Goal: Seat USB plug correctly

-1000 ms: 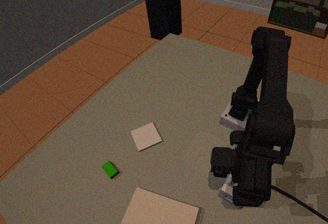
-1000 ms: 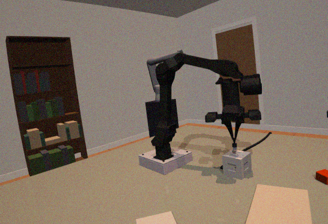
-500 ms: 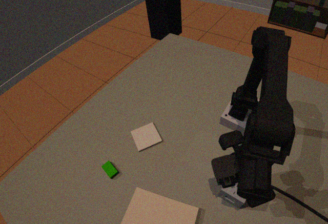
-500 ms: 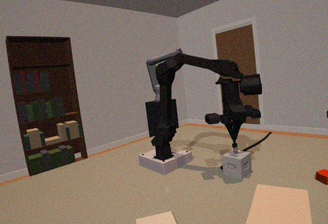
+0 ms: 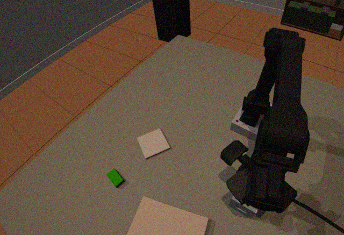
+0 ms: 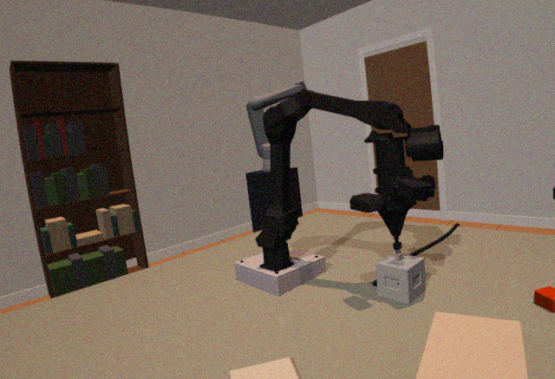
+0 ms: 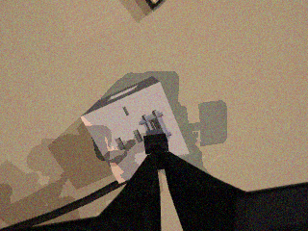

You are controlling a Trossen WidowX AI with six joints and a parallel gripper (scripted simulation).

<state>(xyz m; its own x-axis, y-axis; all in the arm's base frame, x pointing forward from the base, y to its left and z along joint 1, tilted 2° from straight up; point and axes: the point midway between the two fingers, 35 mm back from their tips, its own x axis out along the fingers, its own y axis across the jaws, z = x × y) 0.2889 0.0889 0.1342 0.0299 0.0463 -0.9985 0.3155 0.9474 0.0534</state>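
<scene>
The pale power cube (image 5: 251,208) (image 6: 390,295) (image 7: 166,103) stands on the table below the wrist, mostly hidden by the arm in the top view. My gripper (image 6: 396,236) (image 7: 159,160) points down over it, shut on the black body of the USB plug (image 6: 397,245) (image 7: 156,143). Pale metal shows between the plug body and the cube's top in the exterior view. The socket (image 7: 154,122) on the cube's top shows just beyond the plug in the wrist view. Whether the metal tip still touches or enters the socket, and which way round it faces, I cannot tell.
A black cable (image 5: 314,210) (image 6: 434,244) (image 7: 63,207) runs past the cube. A green block (image 5: 115,177), a small pale tile (image 5: 153,143) and a large pale board (image 5: 169,218) (image 6: 474,348) lie on the table. A red block (image 6: 545,298) lies at the right in the exterior view.
</scene>
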